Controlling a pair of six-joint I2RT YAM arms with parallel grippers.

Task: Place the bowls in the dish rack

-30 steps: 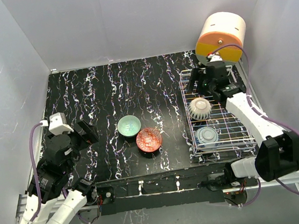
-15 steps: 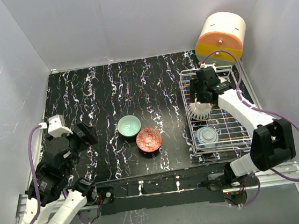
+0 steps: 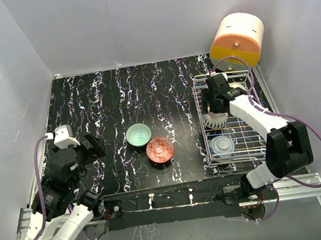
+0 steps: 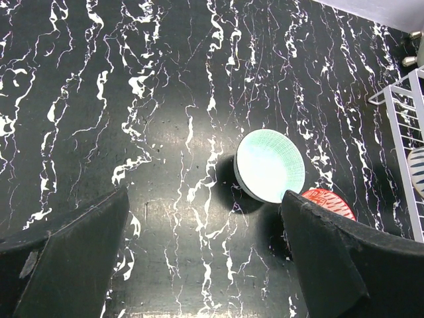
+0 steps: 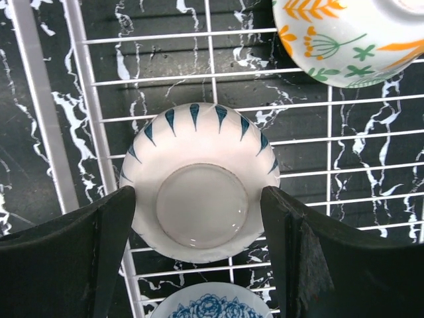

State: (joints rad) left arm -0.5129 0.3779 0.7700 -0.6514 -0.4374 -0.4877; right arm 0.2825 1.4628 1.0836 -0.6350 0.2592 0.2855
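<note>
The mint green bowl (image 3: 138, 135) (image 4: 270, 165) and the red-orange bowl (image 3: 160, 149) (image 4: 326, 198) sit side by side on the black table. My left gripper (image 3: 94, 145) (image 4: 205, 252) hovers open short of them, empty. In the wire dish rack (image 3: 250, 144) (image 5: 46, 99), a white bowl with blue points (image 3: 214, 121) (image 5: 199, 209) lies upside down. My right gripper (image 3: 213, 107) (image 5: 197, 192) is open above it, one finger off each side. A blue-and-white bowl (image 3: 222, 145) (image 5: 212, 306) lies nearer. The cream bowl with orange flowers (image 5: 351, 40) shows in the right wrist view and partly in the top view.
A cream-and-orange drawer box (image 3: 236, 39) stands behind the rack at the back right. Grey walls close in the table on three sides. The rack's corner (image 4: 405, 93) shows at the right edge of the left wrist view.
My right gripper has come forward from the rack's back end to above the upside-down white bowl, still open. The left arm has shifted slightly toward the near edge.
</note>
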